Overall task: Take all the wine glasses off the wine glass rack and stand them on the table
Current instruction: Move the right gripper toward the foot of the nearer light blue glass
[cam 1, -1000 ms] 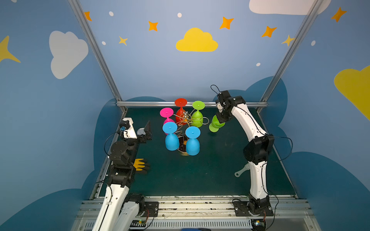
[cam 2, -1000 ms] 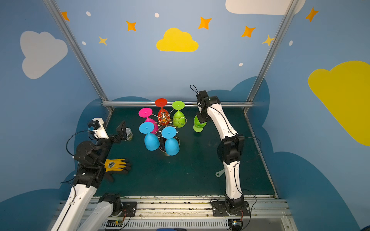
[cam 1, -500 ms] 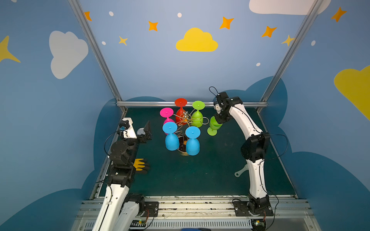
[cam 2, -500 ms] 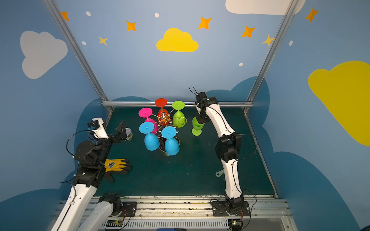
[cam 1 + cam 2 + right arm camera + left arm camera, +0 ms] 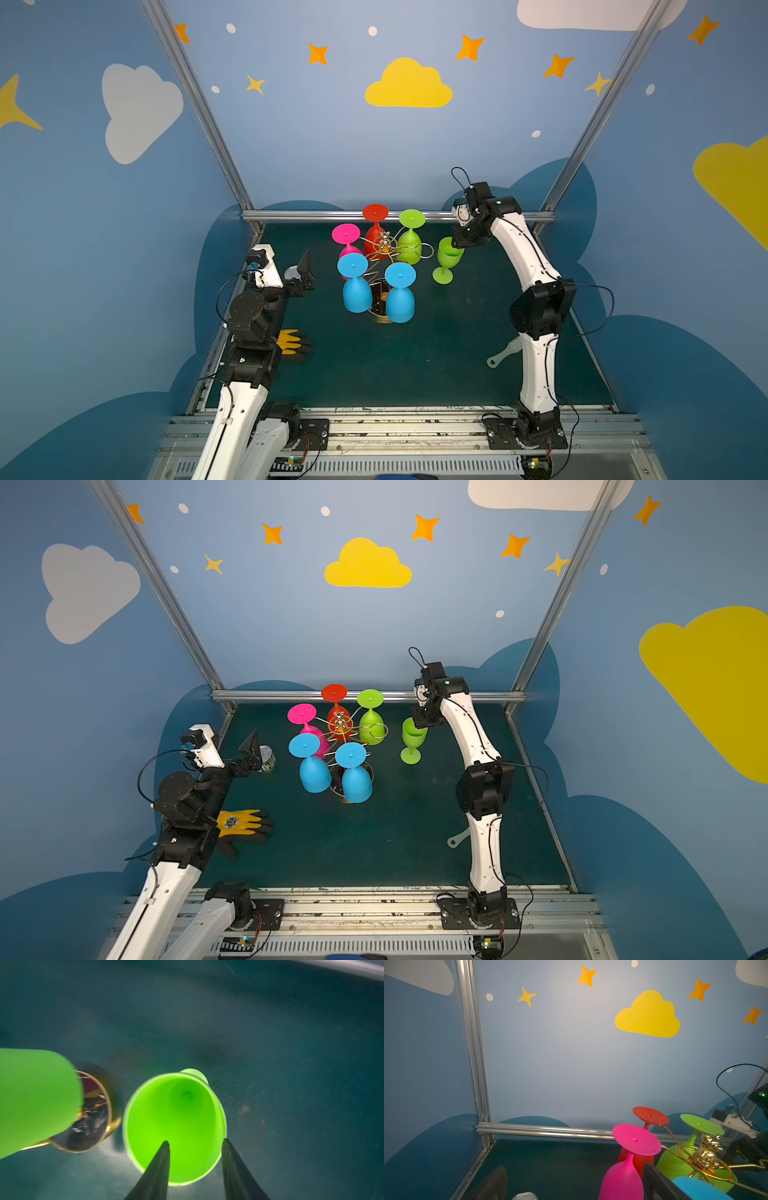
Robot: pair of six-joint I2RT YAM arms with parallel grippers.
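The gold wire wine glass rack (image 5: 384, 249) (image 5: 340, 729) (image 5: 704, 1157) stands mid-table with pink, red, green and two blue glasses hanging upside down. A lime green wine glass (image 5: 446, 259) (image 5: 412, 739) (image 5: 176, 1122) stands upright on the green mat right of the rack. My right gripper (image 5: 457, 245) (image 5: 422, 725) (image 5: 195, 1141) hovers at its rim, open, one finger inside the bowl and one outside, gripping nothing. My left gripper (image 5: 305, 270) (image 5: 253, 750) (image 5: 575, 1188) is wide open and empty at the table's left, facing the back wall.
A yellow and black glove (image 5: 291, 340) (image 5: 239, 823) lies by the left arm. A small metal can (image 5: 266, 758) (image 5: 525, 1195) sits at the left gripper. A pale flat utensil (image 5: 505, 353) (image 5: 457, 839) lies near the right arm. The rack's mirrored base (image 5: 91, 1115) is close beside the standing glass.
The right gripper brought the tilted green glass down to stand upright on the mat, and its jaws have parted off the rim. The left arm has not moved.
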